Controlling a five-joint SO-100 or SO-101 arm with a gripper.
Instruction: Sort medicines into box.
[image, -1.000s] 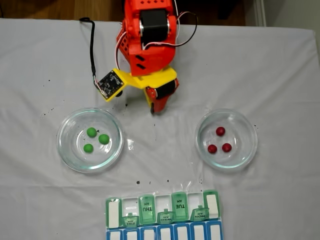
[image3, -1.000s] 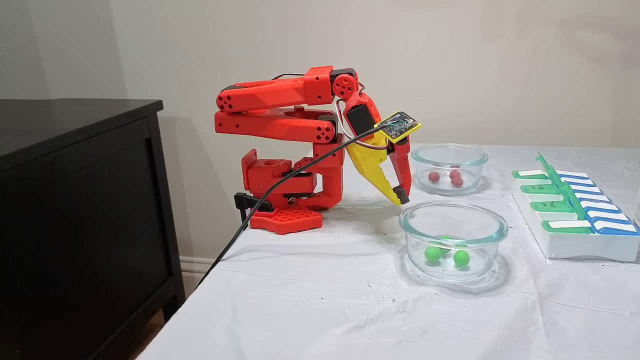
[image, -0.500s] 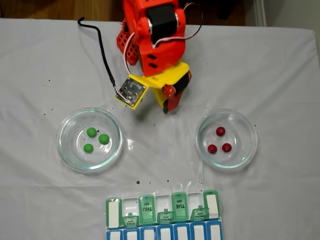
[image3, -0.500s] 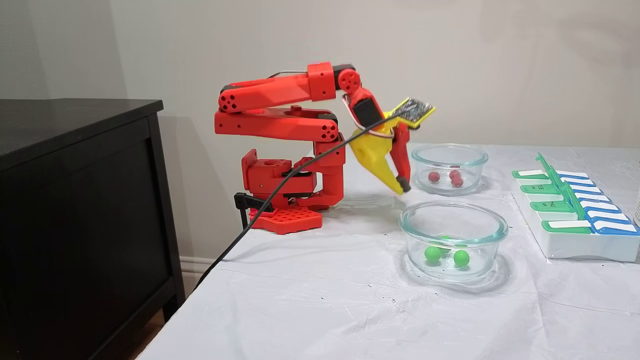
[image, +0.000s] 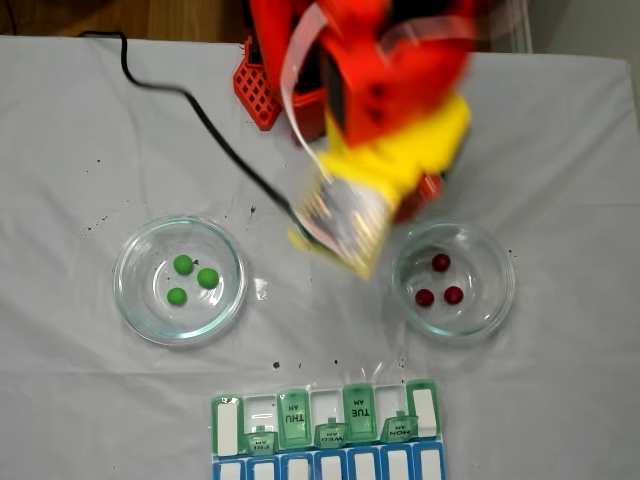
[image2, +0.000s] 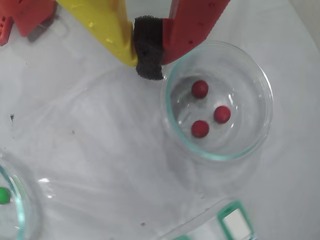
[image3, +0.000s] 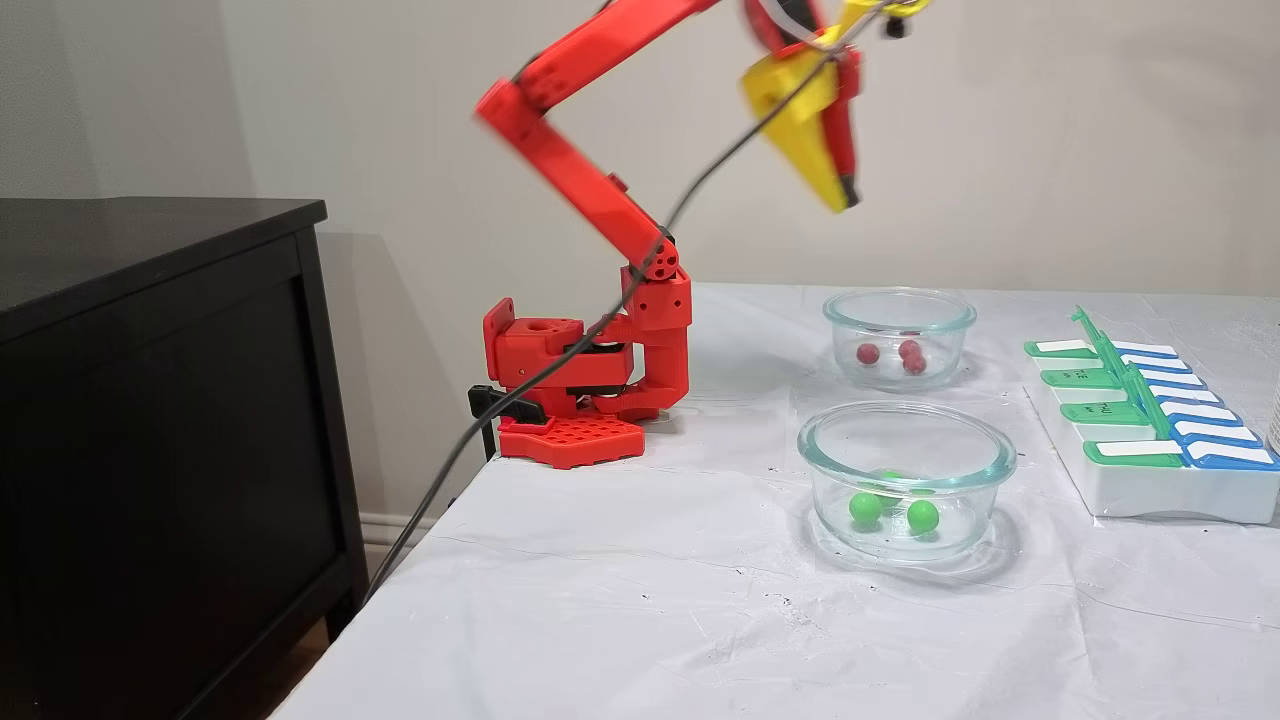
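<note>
Claw (image2: 148, 70) pinched closed on nothing, raised high over the table. Red balls (image2: 200, 89) lie below and to its right in the wrist view, inside their glass dish (image2: 172, 127). Pill organizer (image: 292, 418) waits at the table's near edge, well apart.

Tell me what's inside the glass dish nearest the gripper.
Three dark red balls lie in the glass dish, apart from each other, uncovered. The gripper is beside the rim, shut and empty.

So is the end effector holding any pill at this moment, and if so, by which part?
Nothing is held. The end effector is shut with only its black pad between the fingers; three red balls lie loose in their glass dish.
</note>
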